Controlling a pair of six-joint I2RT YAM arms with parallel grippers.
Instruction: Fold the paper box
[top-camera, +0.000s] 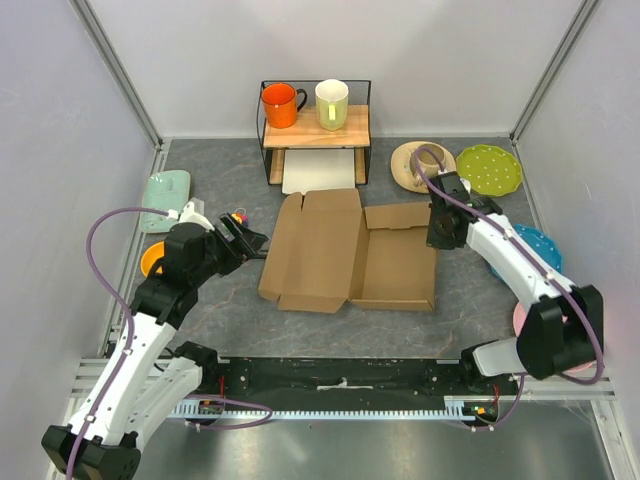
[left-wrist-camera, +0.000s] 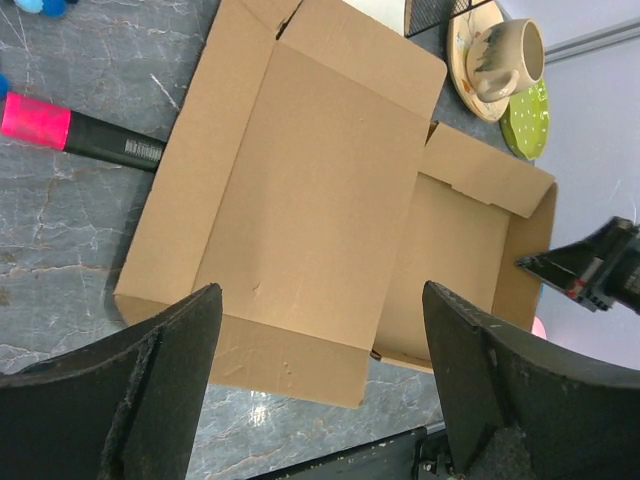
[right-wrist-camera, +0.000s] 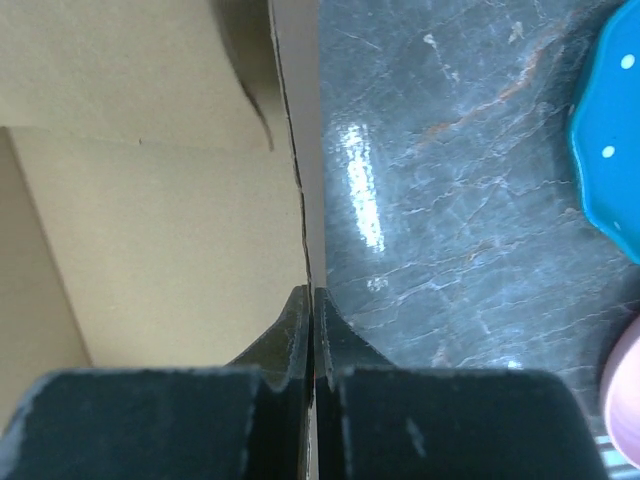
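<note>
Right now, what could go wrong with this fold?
The right end effector pinches only a thin wall edge of the paper box; the cardboard may slip out or tear. The left end effector is open and not gripping, so the box may slide instead of creasing, perhaps into the marker beside it.

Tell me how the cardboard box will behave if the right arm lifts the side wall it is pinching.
Probably light: the paper box is thin, open cardboard. Lifted by the thin wall in the right fingers, it would likely hinge at its creases rather than rise flat. It may also slide on the glossy table.
</note>
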